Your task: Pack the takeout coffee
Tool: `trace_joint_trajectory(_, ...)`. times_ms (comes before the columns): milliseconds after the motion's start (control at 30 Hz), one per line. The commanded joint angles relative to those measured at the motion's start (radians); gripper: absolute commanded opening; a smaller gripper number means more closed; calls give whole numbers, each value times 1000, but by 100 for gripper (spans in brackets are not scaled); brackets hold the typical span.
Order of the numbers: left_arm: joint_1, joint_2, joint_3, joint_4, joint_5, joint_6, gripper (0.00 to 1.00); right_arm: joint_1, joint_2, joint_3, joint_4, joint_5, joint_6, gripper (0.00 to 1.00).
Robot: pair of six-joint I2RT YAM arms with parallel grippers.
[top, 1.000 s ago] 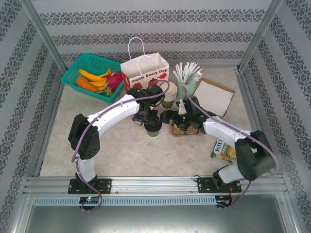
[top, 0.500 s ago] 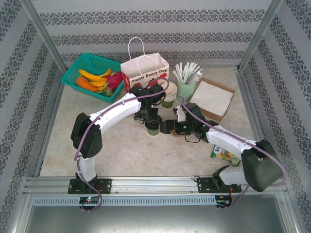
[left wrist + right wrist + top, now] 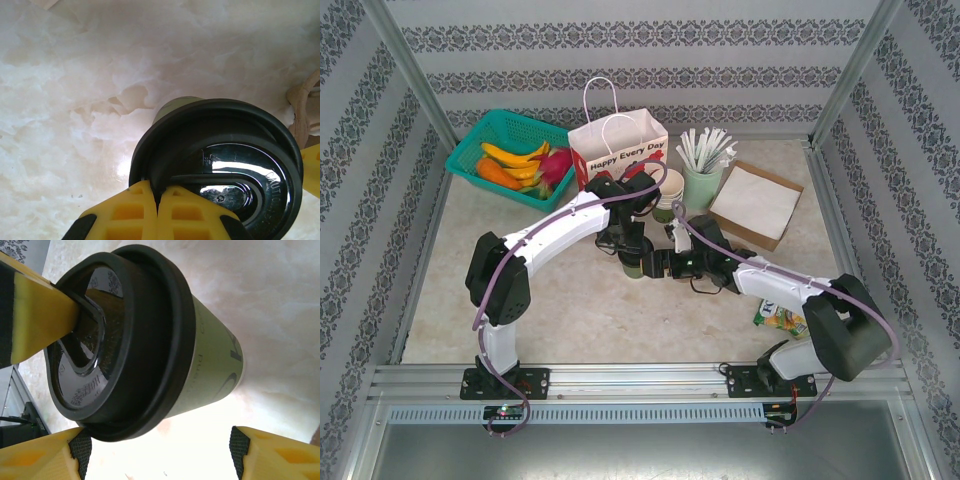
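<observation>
Takeout coffee [image 3: 634, 266], a dark green paper cup with a black lid, stands upright on the table [image 3: 570, 310] near its middle, just in front of the paper bag [image 3: 618, 150]. The left gripper [image 3: 157, 200] comes at it from above, its yellow fingers pinched together on the lid's rim, most likely to press the lid down onto the cup. The right gripper [image 3: 160, 447] is level with the cup's side, its fingers spread wide to either side and not touching it, apparently lining up to take the body. The tabletop is a pale, glossy marble pattern with a soft glare by the cup. Grey patterned wallpaper and aluminium posts close the space in, with a teal fruit basket [image 3: 470, 150] and a mint cup of straws [image 3: 702, 180] at the back
</observation>
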Motion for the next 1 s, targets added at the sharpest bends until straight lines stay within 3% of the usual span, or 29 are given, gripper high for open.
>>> trace_joint_trajectory(0, 8, 38, -48, 20, 47, -25, 0, 12, 37, 14, -29, 107, -8, 74)
trace_joint_trajectory(200, 6, 42, -110, 62, 112, -40, 0, 4, 66, 5, -69, 170, 13, 72)
trace_joint_trajectory(367, 5, 49, -124, 90, 156, -51, 0, 29, 105, 56, -53, 122, -13, 71)
trace_joint_trajectory(567, 3, 49, -108, 87, 151, -51, 0, 66, 133, 116, -55, 110, -42, 71)
trace_joint_trajectory(767, 5, 50, -81, 57, 103, -41, 0, 10, 74, 67, -46, 149, -1, 68)
trace_joint_trajectory(967, 5, 50, -54, 19, 56, -21, 0, -118, -10, 5, 31, -106, 32, 63)
